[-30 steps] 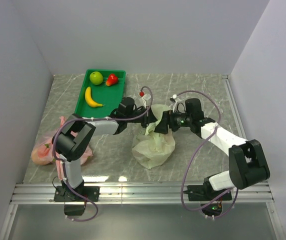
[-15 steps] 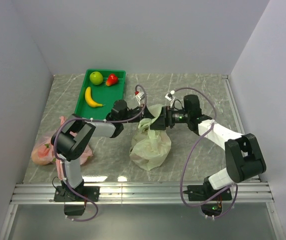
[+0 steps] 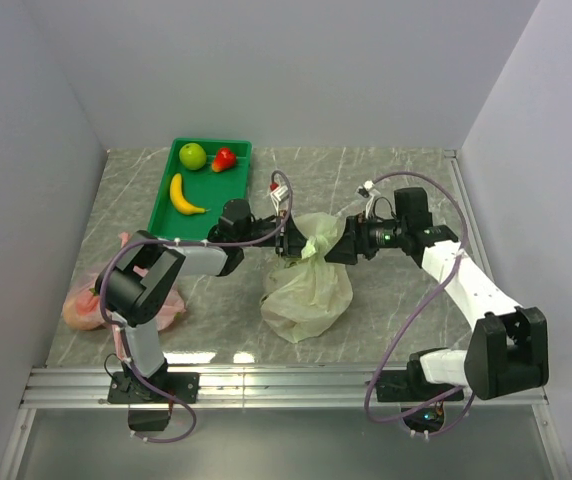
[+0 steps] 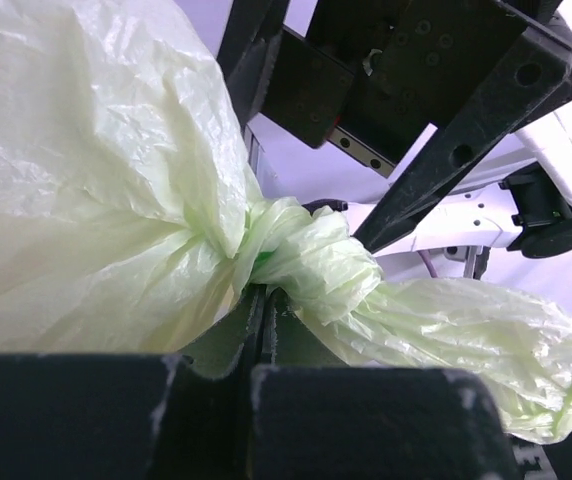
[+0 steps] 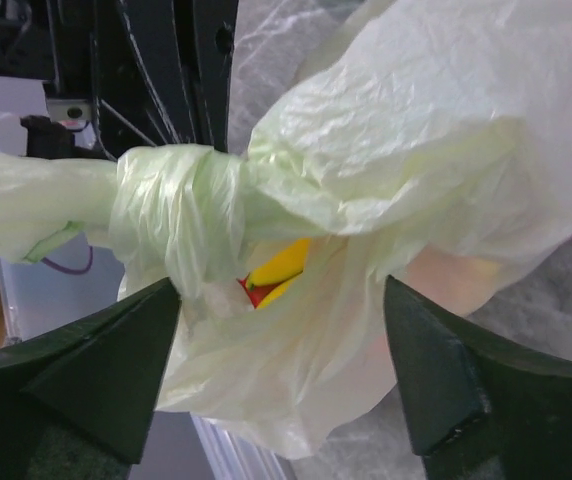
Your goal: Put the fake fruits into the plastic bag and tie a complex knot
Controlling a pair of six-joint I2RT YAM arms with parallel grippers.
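Inside the plastic bag (image 3: 307, 292) the fake fruits (image 5: 278, 270) are mostly hidden: only yellow and red patches show through the film just below the knot (image 5: 178, 218), too blurred to name. The bag runs off the left wrist view's left and top edges, and the tips of the left gripper (image 4: 263, 318) show plainly, pinching the neck by the knot

From my wrists: thin translucent plastic bag (image 3: 306, 295) is pale green, with yellow and red fake fruit (image 5: 276, 272) showing through the film. Glossy plastic banana (image 3: 184, 195) yellow, round plastic apple (image 3: 193, 155) green, small plastic fruit (image 3: 224, 159) red. Rectangular plastic tray (image 3: 162, 205) green. Tabletop (image 3: 396, 180) grey marble with white veins. Crumpled plastic sack (image 3: 86, 305) pink.
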